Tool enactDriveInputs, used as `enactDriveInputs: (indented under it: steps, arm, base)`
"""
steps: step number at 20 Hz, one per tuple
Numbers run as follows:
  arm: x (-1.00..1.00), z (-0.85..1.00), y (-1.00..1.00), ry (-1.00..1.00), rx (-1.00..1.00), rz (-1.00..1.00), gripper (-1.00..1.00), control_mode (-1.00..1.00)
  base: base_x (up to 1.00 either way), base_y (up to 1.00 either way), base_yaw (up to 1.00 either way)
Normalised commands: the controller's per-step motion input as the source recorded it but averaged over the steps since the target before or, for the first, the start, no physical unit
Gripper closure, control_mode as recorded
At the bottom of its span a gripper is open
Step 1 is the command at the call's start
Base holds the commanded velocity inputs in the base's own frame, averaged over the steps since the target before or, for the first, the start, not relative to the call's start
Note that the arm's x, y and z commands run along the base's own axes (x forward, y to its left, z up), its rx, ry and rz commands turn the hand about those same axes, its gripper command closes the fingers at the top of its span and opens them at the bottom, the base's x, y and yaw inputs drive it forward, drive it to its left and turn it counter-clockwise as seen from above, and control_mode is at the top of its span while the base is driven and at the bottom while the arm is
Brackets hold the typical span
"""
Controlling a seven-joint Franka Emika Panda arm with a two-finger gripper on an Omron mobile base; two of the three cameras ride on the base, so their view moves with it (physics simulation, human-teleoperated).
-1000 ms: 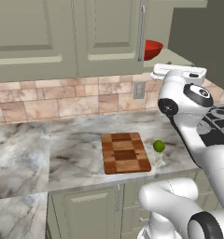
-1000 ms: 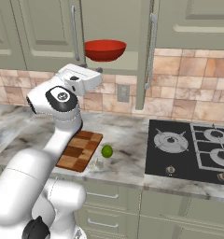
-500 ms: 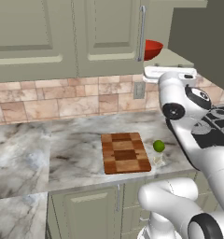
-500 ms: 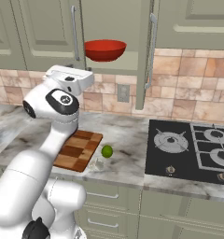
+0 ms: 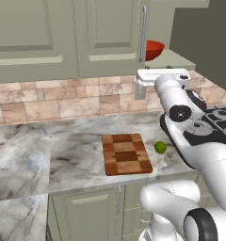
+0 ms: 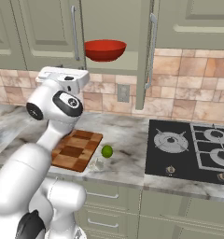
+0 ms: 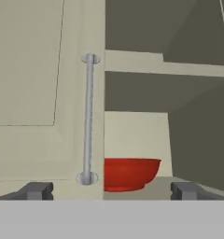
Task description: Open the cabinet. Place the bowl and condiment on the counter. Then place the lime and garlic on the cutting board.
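My gripper (image 7: 106, 190) hangs wide apart, holding nothing, facing the cabinet (image 7: 44, 93) handle (image 7: 88, 119). The bowl (image 7: 130, 172) sits inside. On the counter (image 5: 63, 155) below, the lime (image 5: 160, 147) lies just beside the board (image 5: 125, 153).

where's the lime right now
The lime sits on the counter just off the cutting board's right edge in the left base view, between the board and the stove.
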Motion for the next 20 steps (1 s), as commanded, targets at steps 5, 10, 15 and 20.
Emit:
enactDriveInputs:
  steps: [5,10,15,20]
  arm:
    - [0.13,0.05,0.22,0.0,0.0,0.1,-1.0,-1.0]
    - [0.0,0.27,0.1,0.0,0.0,0.04,-1.0,-1.0]
    - [0.01,0.27,0.08,0.0,0.0,0.03,-1.0,-1.0]
    - [0.03,0.26,0.05,0.0,0.0,0.01,-1.0,-1.0]
  base:
    - [0.0,0.0,0.0]
    - [0.0,0.0,0.0]
    - [0.0,0.0,0.0]
    - [0.0,0.0,0.0]
